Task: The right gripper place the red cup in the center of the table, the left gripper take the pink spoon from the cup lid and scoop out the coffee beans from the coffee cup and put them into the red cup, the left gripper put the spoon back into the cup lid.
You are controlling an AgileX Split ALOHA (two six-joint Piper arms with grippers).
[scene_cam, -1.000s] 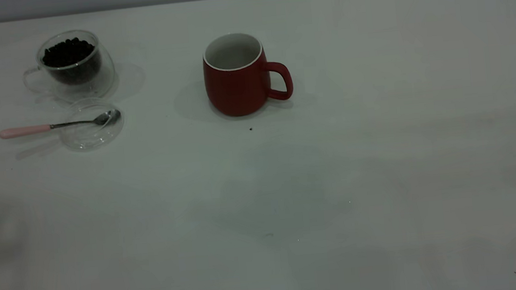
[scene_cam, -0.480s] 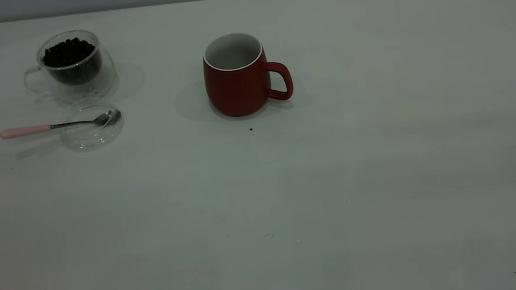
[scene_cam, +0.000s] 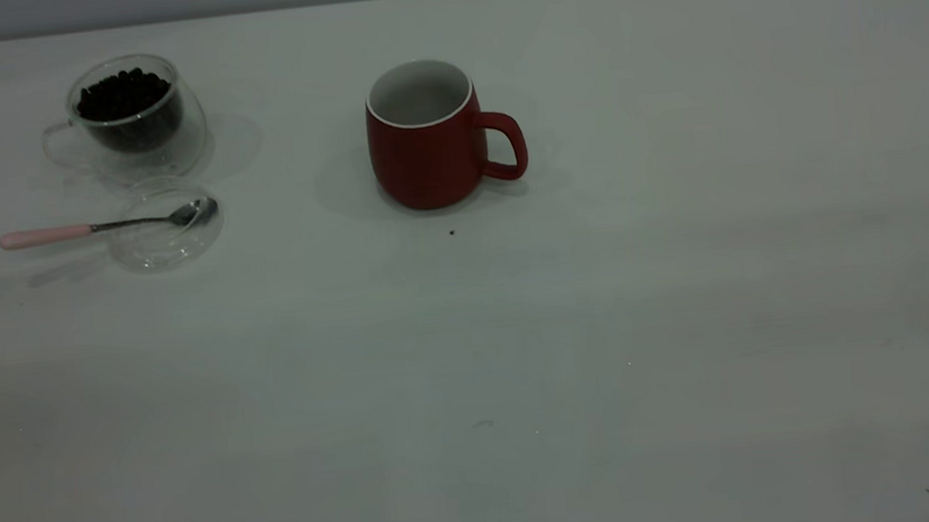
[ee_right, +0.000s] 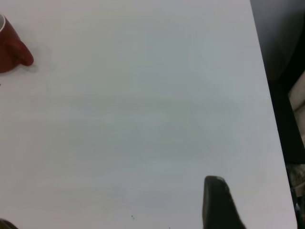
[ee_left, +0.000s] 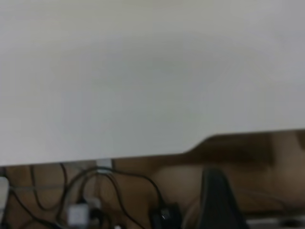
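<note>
The red cup (scene_cam: 425,142) stands upright on the table (scene_cam: 684,275) near its middle, handle to the right; its white inside shows no beans. It also shows in the right wrist view (ee_right: 12,50). The coffee cup (scene_cam: 134,117) with the coffee beans (scene_cam: 122,93) stands at the far left. In front of it lies the cup lid (scene_cam: 166,232). The pink spoon (scene_cam: 92,229) rests with its bowl in the lid and its handle sticking out left. No gripper shows in the exterior view. The left gripper (ee_left: 143,210) hangs past the table's edge. The right gripper (ee_right: 109,200) is over bare table, open and empty.
A small dark speck (scene_cam: 451,232) lies just in front of the red cup. The table's right edge (ee_right: 267,95) runs close to the right gripper. Cables (ee_left: 95,191) hang below the table edge in the left wrist view.
A faint shadow at the table's left edge has faded away. The cups, lid and spoon have not moved.
</note>
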